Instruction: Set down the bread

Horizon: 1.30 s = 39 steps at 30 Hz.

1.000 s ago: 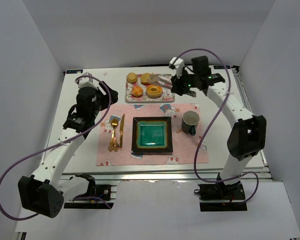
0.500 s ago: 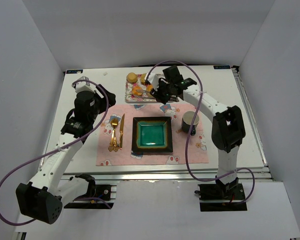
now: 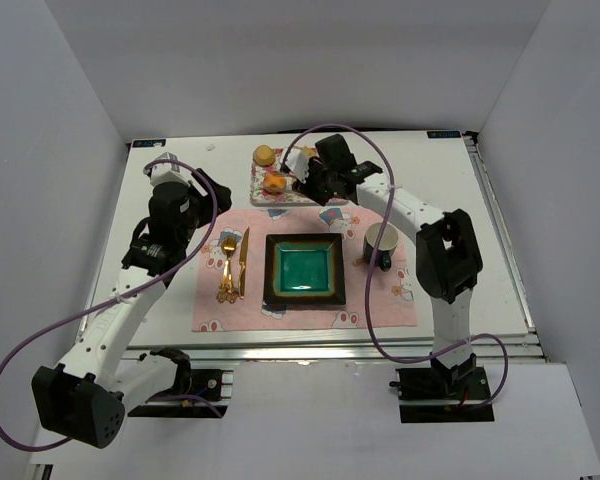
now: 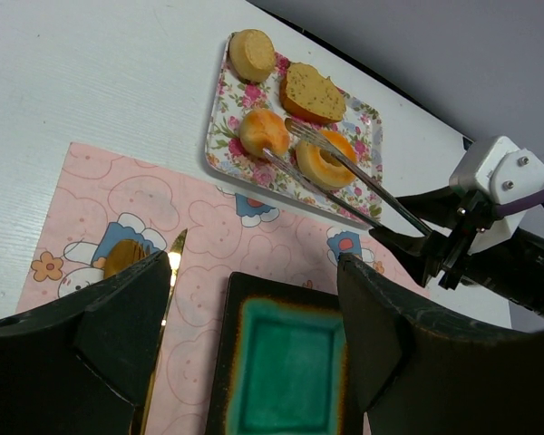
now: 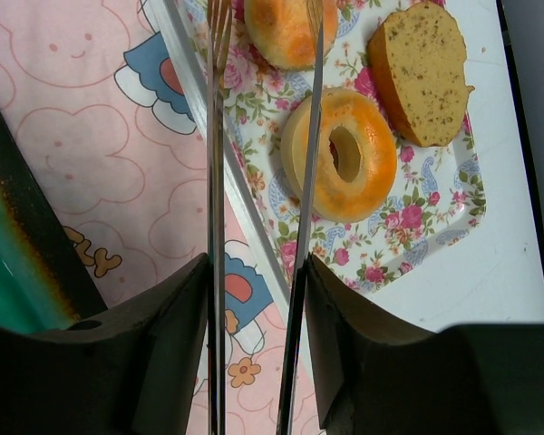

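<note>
The bread (image 4: pixel 263 132), a small golden-orange bun, lies on the floral tray (image 4: pixel 216 136) beside a ring doughnut (image 4: pixel 310 165). It also shows in the right wrist view (image 5: pixel 286 27) and the top view (image 3: pixel 274 183). My right gripper (image 5: pixel 257 272) (image 3: pixel 308 182) is shut on metal tongs (image 5: pixel 301 236), whose open tips reach over the tray with one arm left of the bread and one across its right part. My left gripper (image 4: pixel 254 272) (image 3: pixel 202 183) is open and empty, above the pink mat's left side.
The tray also holds a bread slice (image 5: pixel 422 72) and a duller tan bun (image 4: pixel 252 54). A green square plate (image 3: pixel 273 270) sits mid-mat (image 3: pixel 370 300), a dark cup (image 3: pixel 382 243) to its right, a gold fork (image 3: pixel 227 265) and knife (image 3: pixel 243 258) to its left.
My right arm swung left from the back right to the tray, bringing the tongs' tips to the bread. My left arm shifted slightly.
</note>
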Each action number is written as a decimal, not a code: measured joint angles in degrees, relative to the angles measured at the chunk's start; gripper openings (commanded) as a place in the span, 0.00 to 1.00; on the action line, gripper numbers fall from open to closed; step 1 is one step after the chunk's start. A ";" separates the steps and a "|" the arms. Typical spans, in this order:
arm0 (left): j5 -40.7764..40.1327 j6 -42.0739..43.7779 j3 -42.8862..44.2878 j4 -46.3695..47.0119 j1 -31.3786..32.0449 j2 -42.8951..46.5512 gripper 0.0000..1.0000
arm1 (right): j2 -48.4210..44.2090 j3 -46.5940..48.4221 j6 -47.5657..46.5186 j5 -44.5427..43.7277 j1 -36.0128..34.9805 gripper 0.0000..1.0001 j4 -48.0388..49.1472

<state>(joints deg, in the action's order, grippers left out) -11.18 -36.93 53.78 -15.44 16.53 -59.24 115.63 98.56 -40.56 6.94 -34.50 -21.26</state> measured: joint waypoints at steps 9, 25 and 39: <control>0.00 0.00 -0.83 0.15 -0.26 -0.02 0.83 | 1.90 0.00 -0.59 -1.29 -0.90 0.51 0.68; 0.00 0.00 -0.83 0.46 -0.31 -0.02 0.83 | 3.69 -3.63 -3.82 -5.88 -2.14 0.52 6.80; 0.00 0.00 -0.83 0.44 -0.35 -0.02 0.83 | 3.32 -6.91 -6.71 -8.76 -3.13 0.52 11.19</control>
<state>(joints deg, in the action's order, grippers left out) -11.18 -36.93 52.95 -15.00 16.19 -59.27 118.96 91.66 -47.27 -1.83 -37.63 -10.07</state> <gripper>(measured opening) 0.834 0.523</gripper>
